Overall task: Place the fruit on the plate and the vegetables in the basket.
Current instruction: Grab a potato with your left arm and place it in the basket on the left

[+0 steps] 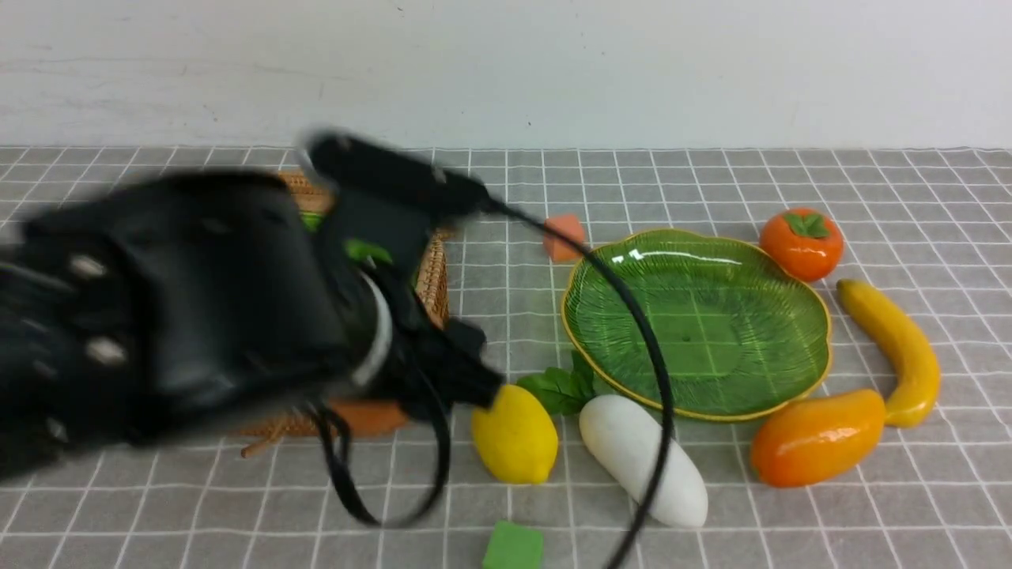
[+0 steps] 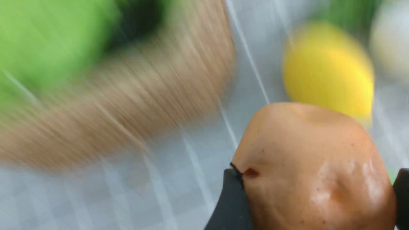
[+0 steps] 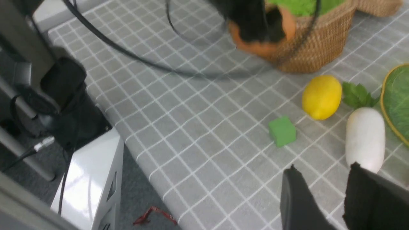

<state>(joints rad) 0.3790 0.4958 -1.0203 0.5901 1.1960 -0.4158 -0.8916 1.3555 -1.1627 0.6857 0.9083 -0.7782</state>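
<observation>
Potato point(image 2: 306, 153) gripped in left hand point(image 2: 316, 191), close against wicker wall of basket point(image 1: 433, 276). Rightward on bench point(image 1: 506, 237): lemon point(image 1: 515, 433), then leaf sprig point(image 1: 560, 387) and radish point(image 1: 642, 458) just beside near rim of plate point(image 1: 696, 324), then mango point(image 1: 817, 437), banana point(image 1: 897, 348) and persimmon point(image 1: 801, 243) ringing its right edge. Right hand point(image 3: 322, 169) holding nothing, fingers point(image 3: 297, 198) narrowly parted, raised high, well away from radish.

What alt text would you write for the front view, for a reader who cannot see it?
A blurred black left arm holds a tan-orange potato by a wicker basket on a grey checked cloth. To the right, a green plate is bare; a persimmon, banana, mango, white radish, leaf sprig and lemon lie around it.
</observation>
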